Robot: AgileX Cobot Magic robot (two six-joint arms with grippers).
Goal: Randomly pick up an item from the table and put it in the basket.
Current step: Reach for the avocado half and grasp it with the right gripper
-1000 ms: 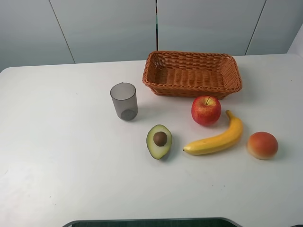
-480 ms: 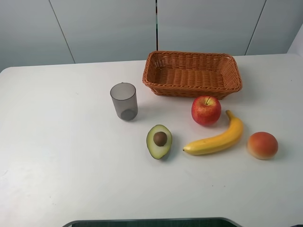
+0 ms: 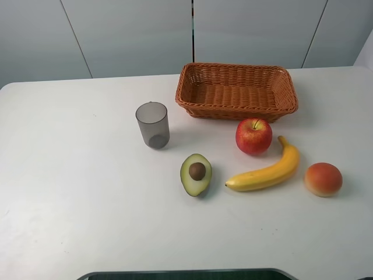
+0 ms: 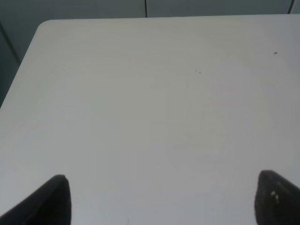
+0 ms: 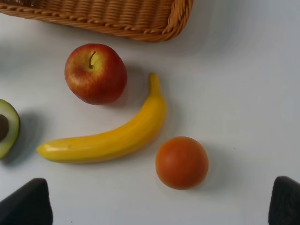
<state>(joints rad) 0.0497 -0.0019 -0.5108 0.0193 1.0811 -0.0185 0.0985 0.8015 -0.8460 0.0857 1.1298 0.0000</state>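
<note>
No shift since a second ago: left tool [image 4: 161, 178], right tool [image 5: 159, 182] agape, empty; avocado [image 3: 196, 175] near banana [image 3: 265, 172], apple [image 3: 253, 136].

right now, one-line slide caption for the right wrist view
Open right gripper facing apple, banana and orange fruit on the white table; avocado and basket partly in frame.

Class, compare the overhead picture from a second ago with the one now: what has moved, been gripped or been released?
Nothing visibly changed. The halved green avocado, red apple, yellow banana and orange-brown wicker basket lie where they were.
</note>
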